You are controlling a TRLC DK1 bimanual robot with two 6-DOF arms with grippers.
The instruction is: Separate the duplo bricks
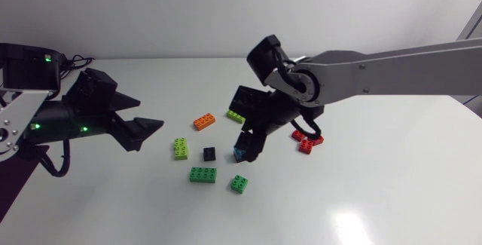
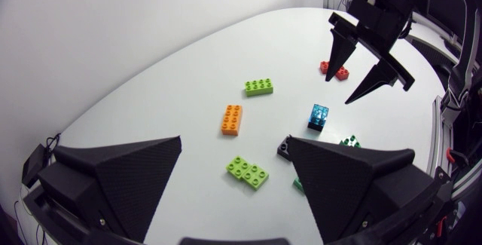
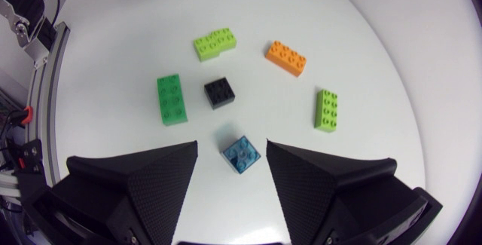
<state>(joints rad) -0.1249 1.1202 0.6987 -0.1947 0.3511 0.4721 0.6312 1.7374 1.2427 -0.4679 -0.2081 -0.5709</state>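
From above, my left gripper (image 1: pixel 148 134) hung over the left side of the bench (image 1: pixel 392 200) with its fingers spread and nothing between them. My right arm came in from the right, and the right gripper (image 1: pixel 248 153) pointed down at the blue brick (image 1: pixel 239 153), fingers apart. The other bricks lay singly around it. The orange brick (image 1: pixel 204 121) and the long lime brick (image 1: pixel 236 115) lay farther back. The stepped lime brick (image 1: pixel 181 148) and the black brick (image 1: pixel 209 154) were to the left of the blue one. The long green brick (image 1: pixel 202 174) and the small green brick (image 1: pixel 239 184) lay nearer the front. The red bricks (image 1: pixel 307 141) lay close together in front of my right arm.

Through my left wrist camera, my left gripper (image 2: pixel 233 143) stood wide open. The stepped lime brick (image 2: pixel 248 171) lay on the bench between its fingers, touched by neither. The orange brick (image 2: pixel 232 119) and the long lime brick (image 2: pixel 258 87) lay ahead. The black brick (image 2: pixel 283 148) was partly hidden behind one finger. Farther ahead the blue brick (image 2: pixel 318 115) sat on another black brick. My right gripper (image 2: pixel 339 93) was above and just behind it, and the red bricks (image 2: pixel 334 69) showed behind that gripper.

Through my right wrist camera, my right gripper (image 3: pixel 232 145) was open above the blue brick (image 3: pixel 242 154). The brick sat below the fingertips. Ahead lay the black brick (image 3: pixel 219 93) and the long green brick (image 3: pixel 172 99). Beyond them were the stepped lime brick (image 3: pixel 214 44), the orange brick (image 3: pixel 286 57) and the long lime brick (image 3: pixel 326 110).
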